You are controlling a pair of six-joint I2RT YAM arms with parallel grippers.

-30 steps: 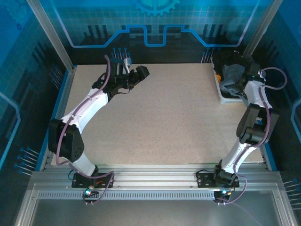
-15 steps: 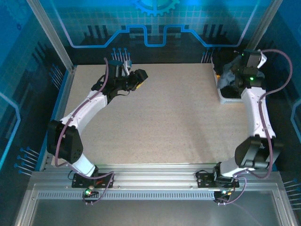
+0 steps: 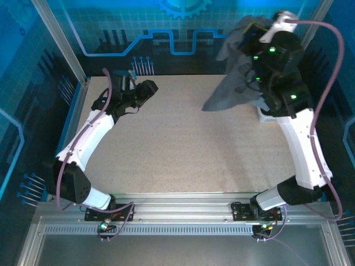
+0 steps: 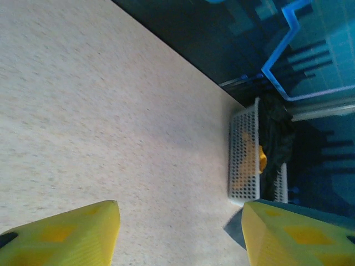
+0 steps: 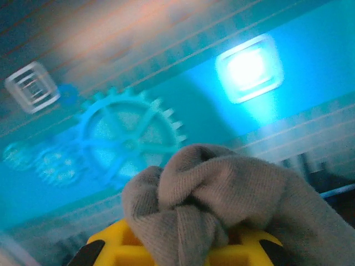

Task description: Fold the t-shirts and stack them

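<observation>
Hanging bunched from the right gripper, a grey t-shirt is raised in the upper right of the top view, drooping over the table. The jaws are clamped on its cloth. The left gripper sits upper left over bare tabletop, its yellow fingers spread with nothing between. A white basket at frame right holds more dark cloth.

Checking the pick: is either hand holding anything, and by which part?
The right hand grips a grey t-shirt by a bunched fold; left hand open, empty.
</observation>
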